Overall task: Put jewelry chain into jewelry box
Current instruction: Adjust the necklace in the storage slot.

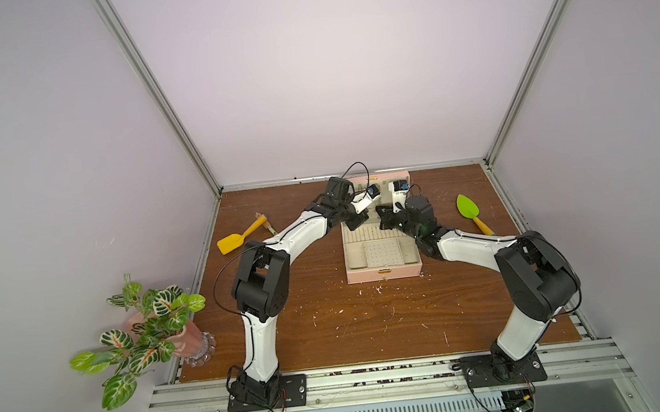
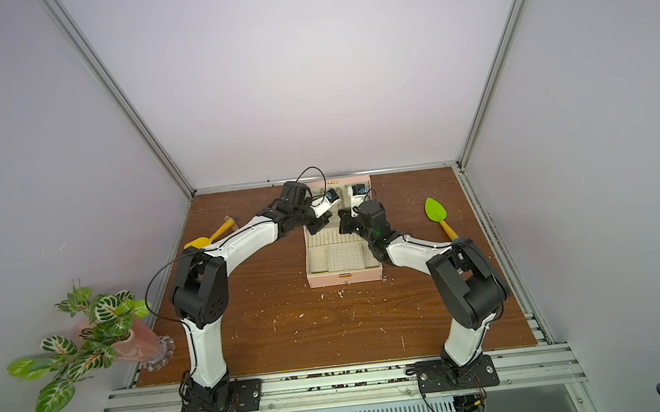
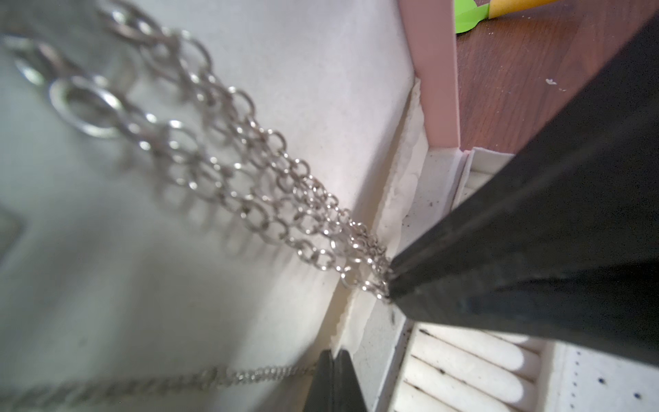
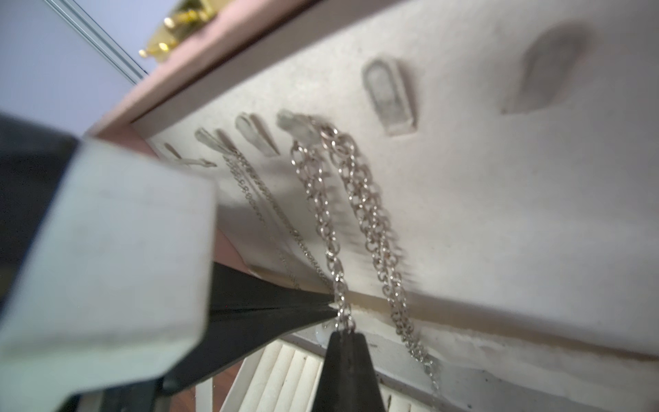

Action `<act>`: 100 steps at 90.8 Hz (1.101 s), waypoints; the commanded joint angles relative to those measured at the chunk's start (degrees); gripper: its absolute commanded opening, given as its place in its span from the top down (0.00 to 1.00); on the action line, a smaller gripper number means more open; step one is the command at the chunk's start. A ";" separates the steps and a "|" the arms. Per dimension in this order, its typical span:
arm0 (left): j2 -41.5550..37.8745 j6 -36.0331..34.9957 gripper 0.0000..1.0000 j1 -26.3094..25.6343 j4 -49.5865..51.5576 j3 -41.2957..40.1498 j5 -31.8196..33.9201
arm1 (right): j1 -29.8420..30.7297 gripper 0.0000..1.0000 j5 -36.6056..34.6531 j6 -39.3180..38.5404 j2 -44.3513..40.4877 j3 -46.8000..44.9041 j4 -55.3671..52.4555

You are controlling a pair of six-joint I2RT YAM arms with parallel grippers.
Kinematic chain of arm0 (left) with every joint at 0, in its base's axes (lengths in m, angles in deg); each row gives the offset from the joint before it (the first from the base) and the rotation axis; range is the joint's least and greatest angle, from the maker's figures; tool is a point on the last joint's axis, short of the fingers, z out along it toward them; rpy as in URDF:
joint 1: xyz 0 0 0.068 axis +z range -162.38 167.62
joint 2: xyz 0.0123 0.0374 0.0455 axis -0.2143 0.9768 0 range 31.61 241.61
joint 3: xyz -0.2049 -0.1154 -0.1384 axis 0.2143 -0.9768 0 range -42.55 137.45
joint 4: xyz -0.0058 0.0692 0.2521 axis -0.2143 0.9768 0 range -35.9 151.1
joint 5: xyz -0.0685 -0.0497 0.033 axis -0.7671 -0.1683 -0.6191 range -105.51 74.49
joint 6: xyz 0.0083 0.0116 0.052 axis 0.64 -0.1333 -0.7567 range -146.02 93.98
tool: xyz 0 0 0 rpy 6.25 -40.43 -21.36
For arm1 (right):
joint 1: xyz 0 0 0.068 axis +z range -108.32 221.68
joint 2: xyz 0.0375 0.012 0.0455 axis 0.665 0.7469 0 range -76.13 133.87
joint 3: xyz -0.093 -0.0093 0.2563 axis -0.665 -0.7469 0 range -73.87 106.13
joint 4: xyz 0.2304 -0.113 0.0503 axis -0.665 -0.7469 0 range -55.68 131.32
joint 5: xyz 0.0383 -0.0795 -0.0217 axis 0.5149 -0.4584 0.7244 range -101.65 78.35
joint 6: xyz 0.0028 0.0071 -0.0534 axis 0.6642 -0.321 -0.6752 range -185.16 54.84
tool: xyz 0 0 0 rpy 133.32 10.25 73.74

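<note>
The pink jewelry box [image 1: 383, 273] [image 2: 344, 278] stands open at the table's back centre, lid upright. Inside the lid, the chunky silvery jewelry chain [image 4: 363, 199] [image 3: 249, 185] hangs from a small hook on the cream lining. My right gripper [image 4: 344, 333] [image 3: 388, 281] is shut on one strand of it just above the hinge. My left gripper [image 3: 331, 358] [image 4: 331, 306] is shut too, its tips beside that strand. A thinner strand [image 3: 249, 374] [image 4: 271, 207] runs up to the left tips; whether they pinch it I cannot tell. In both top views the grippers [image 1: 353, 223] [image 1: 381, 214] meet at the hinge.
A yellow spatula [image 1: 236, 240] lies left of the box and a green one [image 1: 468, 207] right of it. A leafy plant in a pink vase [image 1: 145, 331] stands at the table's left front corner. Ring rolls [image 3: 463, 367] and a perforated panel [image 1: 383, 253] fill the box's base.
</note>
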 commanded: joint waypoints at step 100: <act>1.05 0.53 0.99 0.02 -2.79 -0.14 -2.26 | -0.60 0.65 1.89 -0.13 -5.25 -4.46 -0.73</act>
